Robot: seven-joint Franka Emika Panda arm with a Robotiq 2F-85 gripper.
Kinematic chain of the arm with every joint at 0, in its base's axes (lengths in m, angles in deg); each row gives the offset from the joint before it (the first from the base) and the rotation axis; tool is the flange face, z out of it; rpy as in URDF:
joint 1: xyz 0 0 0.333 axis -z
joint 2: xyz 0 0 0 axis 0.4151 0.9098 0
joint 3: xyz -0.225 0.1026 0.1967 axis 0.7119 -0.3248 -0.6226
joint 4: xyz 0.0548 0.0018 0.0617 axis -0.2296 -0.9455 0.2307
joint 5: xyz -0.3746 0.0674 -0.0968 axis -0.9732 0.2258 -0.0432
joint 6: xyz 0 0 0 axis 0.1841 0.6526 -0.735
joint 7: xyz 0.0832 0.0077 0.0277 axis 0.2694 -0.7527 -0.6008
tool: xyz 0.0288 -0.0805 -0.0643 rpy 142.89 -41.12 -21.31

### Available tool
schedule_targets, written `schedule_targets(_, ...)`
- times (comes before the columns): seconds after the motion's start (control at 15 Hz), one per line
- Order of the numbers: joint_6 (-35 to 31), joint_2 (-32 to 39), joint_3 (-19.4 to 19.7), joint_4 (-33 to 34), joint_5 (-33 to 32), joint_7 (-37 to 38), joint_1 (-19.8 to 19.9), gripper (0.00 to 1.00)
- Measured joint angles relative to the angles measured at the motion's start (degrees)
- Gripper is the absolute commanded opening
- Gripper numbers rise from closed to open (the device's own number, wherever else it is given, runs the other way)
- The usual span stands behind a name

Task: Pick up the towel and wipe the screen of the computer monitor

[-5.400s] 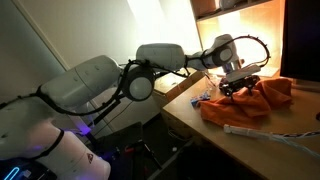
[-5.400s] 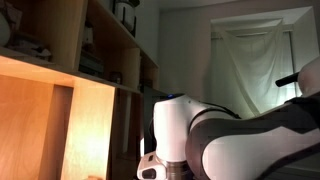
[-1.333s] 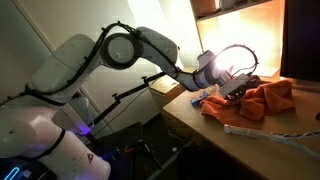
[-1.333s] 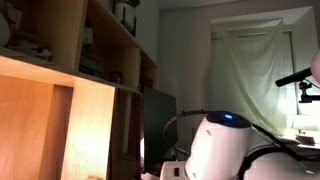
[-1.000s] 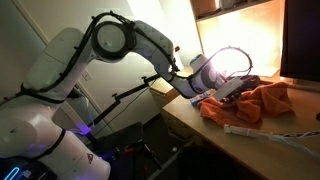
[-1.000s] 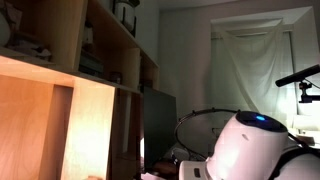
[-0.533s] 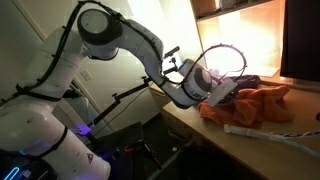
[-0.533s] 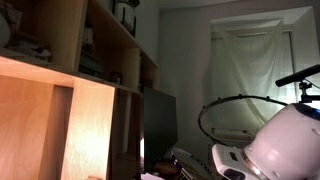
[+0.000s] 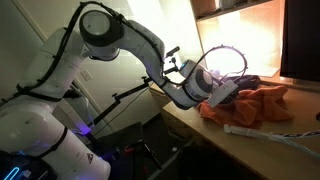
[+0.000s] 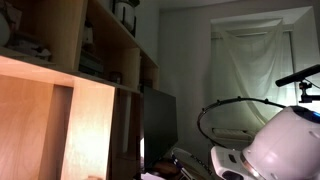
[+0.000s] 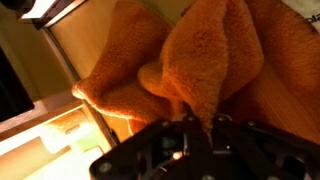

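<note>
pincer nipped onto a fold of the orange towel at the worktop's edge

in an exterior view the white arm (image 9: 105, 30) arches up and then reaches low across to the wooden worktop (image 9: 205, 135). its pincer (image 9: 224, 96) sits at the near end of the crumpled orange towel (image 9: 258, 103). the towel lies in a heap on the worktop, and the edge nearest the pincer is drawn up toward it. a thin black cable loop (image 9: 226, 52) stands up over the wrist. just in front of the towel a pale strip (image 9: 262, 138) lies flat along the wood, apart from the cloth. behind the towel, at the right edge of that view, stands the dark monitor (image 9: 302, 40), with the towel's far end near its foot.

the wrist view is about half filled with the towel (image 11: 205, 50), bunched into thick ridges. one ridge runs down into the pincer (image 11: 200, 124). its dark fingers (image 11: 185, 128) stand close together with that fold pinched between them, so the jaws are narrow and gripping cloth.

in an exterior view taken from among the furniture, only the arm's rounded white shell (image 10: 288, 148) shows, low at the right. wooden shelving (image 10: 70, 90) stands at the left and a pale curtain (image 10: 250, 60) hangs behind. the towel and the pincer cannot be made out in that view.
</note>
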Motion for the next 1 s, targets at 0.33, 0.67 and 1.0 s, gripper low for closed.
schedule_targets(0.33, 0.00, 0.01, -0.08, 0.06, 0.00, 0.00, 0.09, 0.02)
schedule_targets(0.67, -3.19, 0.11, 0.28, 0.07, 0.38, 0.00, -0.07, 0.02)
schedule_targets(1.0, -6.56, -0.57, -0.70, 3.08, 7.58, -4.74, 0.92, 0.02)
